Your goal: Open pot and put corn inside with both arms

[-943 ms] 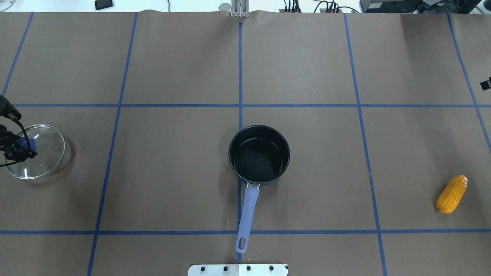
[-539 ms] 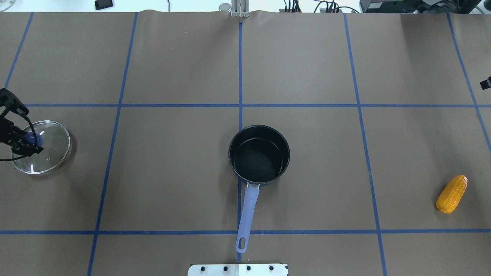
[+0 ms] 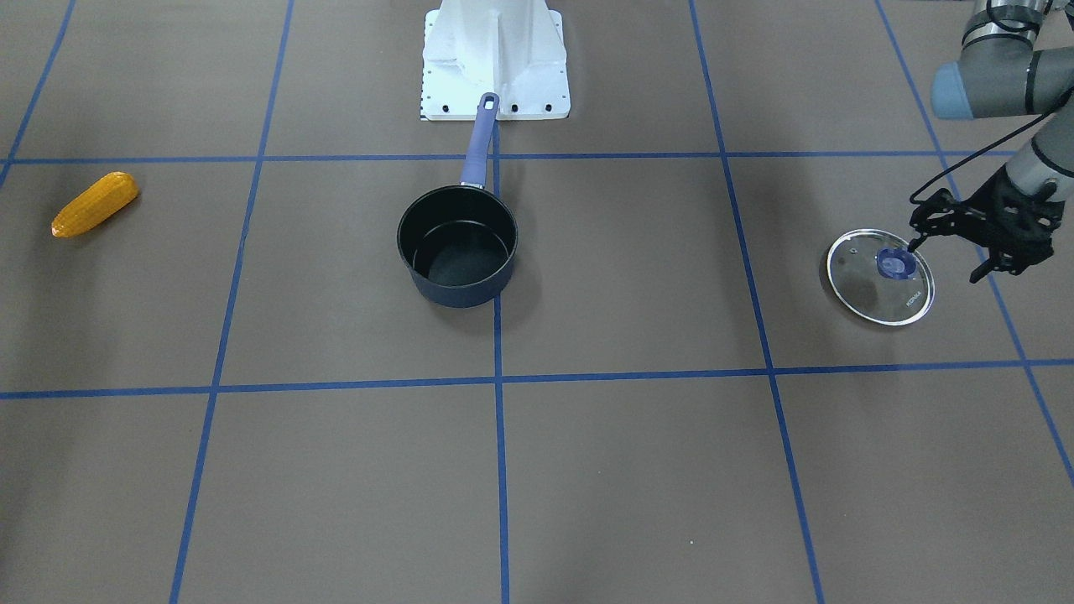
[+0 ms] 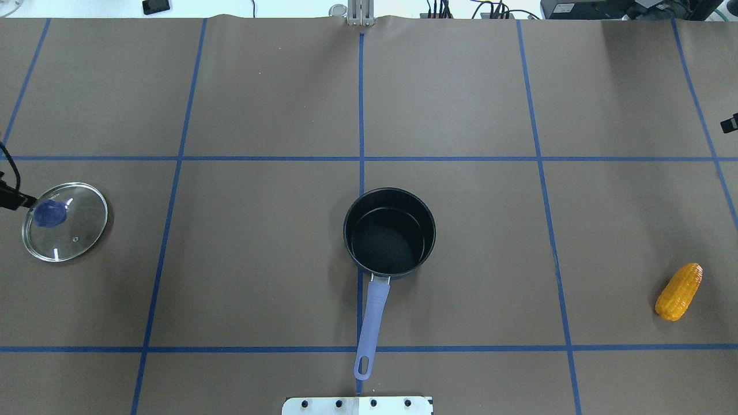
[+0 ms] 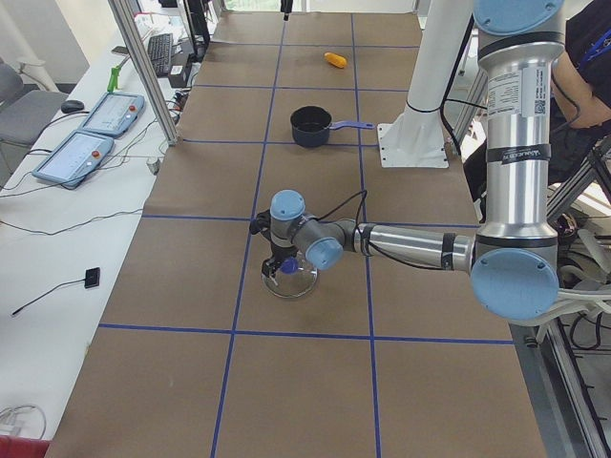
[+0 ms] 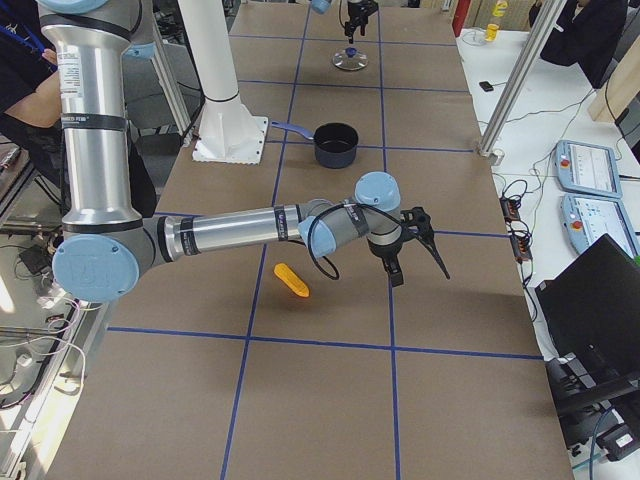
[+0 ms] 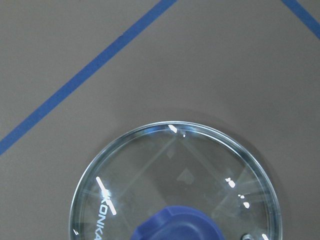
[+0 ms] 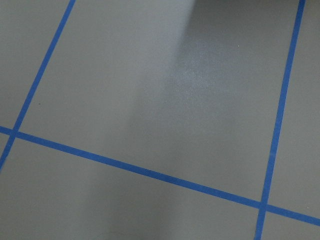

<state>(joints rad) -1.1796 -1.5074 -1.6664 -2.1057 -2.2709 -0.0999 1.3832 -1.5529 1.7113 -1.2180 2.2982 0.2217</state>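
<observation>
The dark blue pot (image 4: pixel 389 233) stands open and empty at the table's middle, its handle toward the robot base; it also shows in the front view (image 3: pixel 457 243). The corn (image 4: pixel 679 291) lies on the table far right, also seen in the front view (image 3: pixel 95 204) and the right side view (image 6: pixel 291 280). The glass lid (image 4: pixel 64 222) lies flat on the table far left. My left gripper (image 3: pixel 941 262) is open and empty just beside the lid's knob (image 3: pixel 894 264). My right gripper (image 6: pixel 418 270) hovers open and empty beyond the corn; only a sliver of it (image 4: pixel 730 124) shows overhead.
The white robot base (image 3: pixel 495 59) stands just behind the pot handle's end. Blue tape lines grid the brown table cover. Teach pendants (image 5: pixel 86 129) and cables lie on a side bench beyond the table's far edge.
The left gripper has let go of the lid's knob and drawn back toward the left edge. The lid now lies still on the table. Pot, corn and right arm have not moved.
</observation>
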